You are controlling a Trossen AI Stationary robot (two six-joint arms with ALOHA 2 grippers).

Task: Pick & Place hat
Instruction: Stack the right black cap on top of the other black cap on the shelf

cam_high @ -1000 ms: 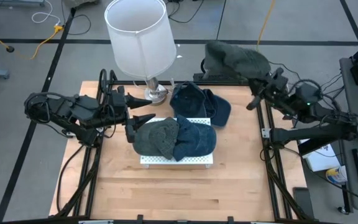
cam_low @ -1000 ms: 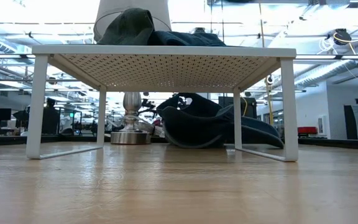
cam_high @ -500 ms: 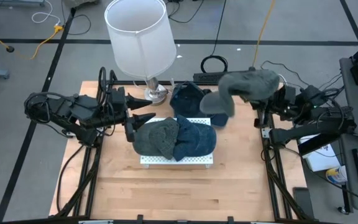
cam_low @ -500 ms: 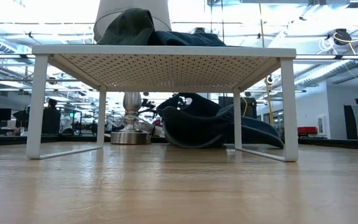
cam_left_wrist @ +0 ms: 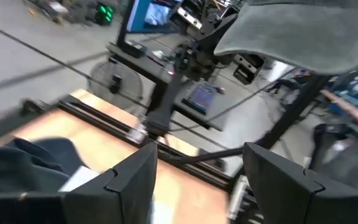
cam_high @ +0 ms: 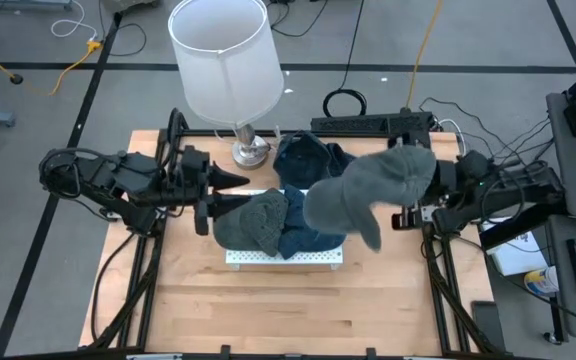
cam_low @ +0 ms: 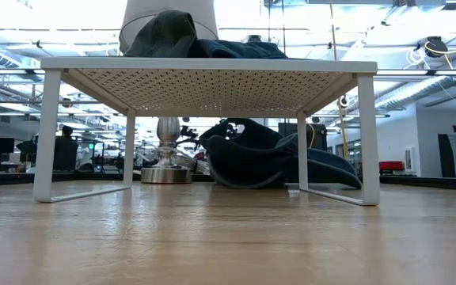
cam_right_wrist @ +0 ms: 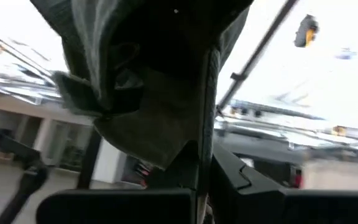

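Observation:
A grey hat [cam_high: 368,190] hangs in the air over the right end of the white perforated rack [cam_high: 283,257], carried by my right gripper [cam_high: 423,188], which is shut on it. The hat takes up the upper left and middle of the right wrist view [cam_right_wrist: 148,81]. On the rack lie a grey-green hat [cam_high: 253,222] and a dark blue hat [cam_high: 318,228]; both show on top of it in the low view [cam_low: 169,36]. A second dark blue hat [cam_high: 313,160] rests on the table behind the rack. My left gripper [cam_high: 240,192] is open at the rack's left end, beside the grey-green hat. My right gripper pinches the grey hat at its right-hand edge [cam_right_wrist: 205,134] between the two fingers, coming tilted upward from the table's right. The hat is lifted clear, spreads leftward from the fingers over the rack, and one flap [cam_high: 366,232] droops down. The hat covers the fingertips in the high view.
A lamp with a white shade [cam_high: 223,60] stands on its metal base [cam_high: 251,152] at the far edge, close to the left arm. Cables and a power strip [cam_high: 368,122] lie beyond the table. Bare wood [cam_high: 288,310] stretches in front of the rack.
My right gripper has swung the grey hat from beyond the table's far right corner toward the near side and left, until it hangs over the rack's right end. The hat has stayed in the hold and turned about as it travelled. The hats on the rack have kept still.

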